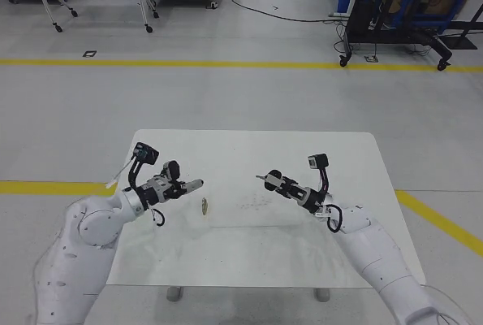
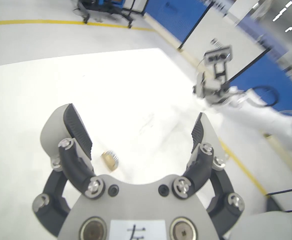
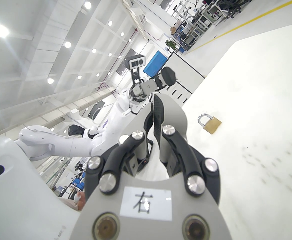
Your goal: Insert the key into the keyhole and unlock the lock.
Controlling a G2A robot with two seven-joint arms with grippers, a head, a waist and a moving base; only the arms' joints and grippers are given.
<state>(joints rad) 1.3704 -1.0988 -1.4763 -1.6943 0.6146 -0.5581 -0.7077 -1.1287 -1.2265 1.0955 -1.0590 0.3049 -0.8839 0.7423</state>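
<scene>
A small brass padlock with a silver shackle [image 1: 204, 208] is seen standing upright on the white bench [image 1: 338, 244], left of the middle and somewhat nearer the robot's edge than the far edge. In the top view it is reduced to a small yellowish speck and its keyhole cannot be made out. In the left wrist view the padlock [image 2: 109, 159] is shown blurred and end-on, and all of it is seen beside one ribbed black pad [image 2: 78, 131]. In the right wrist view the padlock [image 3: 209, 123] is shown most plainly, with the shackle pointing up; whether the shackle is latched cannot be told.

The left pincer [image 1: 194, 186] is held above the bench just beside the padlock, on the side of the left edge. Its jaws are spread wide with nothing between them, as the left pincer [image 2: 139, 131] shows in its own view.

The right pincer [image 1: 264, 176] is held over the middle of the bench, well apart from the padlock. In its own view the right pincer [image 3: 157, 101] is pressed together. A thin pale sliver is seen at its tip from above, too small to be identified, so whether anything is pinched cannot be told.

Faint dark scuff marks [image 1: 253, 203] are spread over the bench between the two pincers.
</scene>
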